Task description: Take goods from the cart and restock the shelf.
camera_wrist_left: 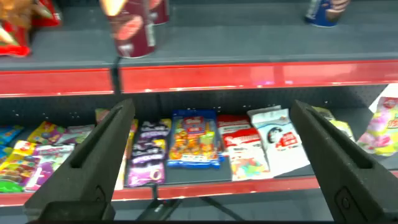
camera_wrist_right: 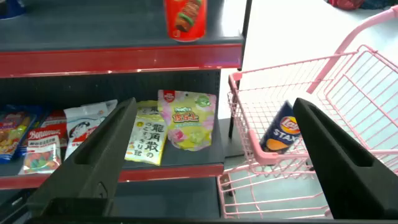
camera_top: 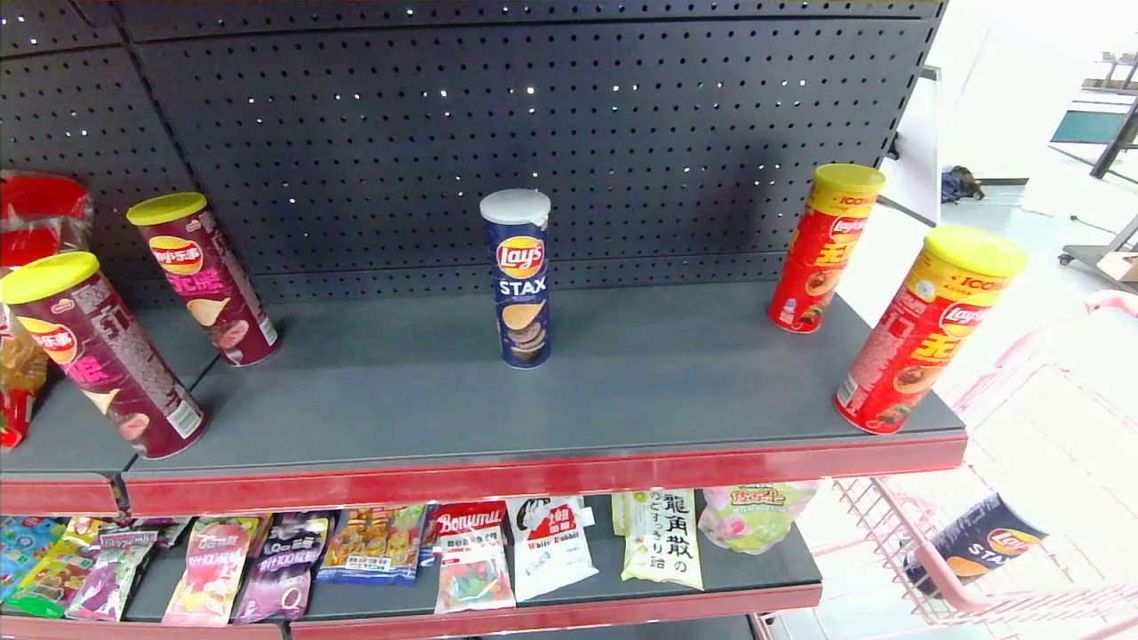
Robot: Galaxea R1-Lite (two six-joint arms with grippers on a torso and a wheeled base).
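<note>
Blue can (camera_top: 978,542) of crisps stands in the pink wire cart (camera_wrist_right: 236,118) at the lower right of the head frame, slanted against the basket wall. It will likely have to be gripped round its body and lifted out before shelving. Nearest the cameras, the left hand (camera_wrist_left: 211,106) and the right hand (camera_wrist_right: 214,102) are both released, fingers spread wide with nothing between them. The left faces the shelving, while the right faces the shelf end and the cart, which by my reading suits it to fetch the can. Beyond them, along the bottom of the head frame, the lower shelf (camera_top: 773,567) carries snack bags (camera_top: 551,547) laid flat in a row. Above it the upper shelf (camera_top: 622,400) holds tall cans sorted by kind. Two maroon cans (camera_top: 102,356) stand at the left and two red cans (camera_top: 925,329) at the right, each pair one behind the other. A lone upright blue can (camera_top: 520,280) stands at mid-frame, set back toward the perforated back panel (camera_top: 533,133). Bare board lies in front of it, the likely spot for its match from the cart.
</note>
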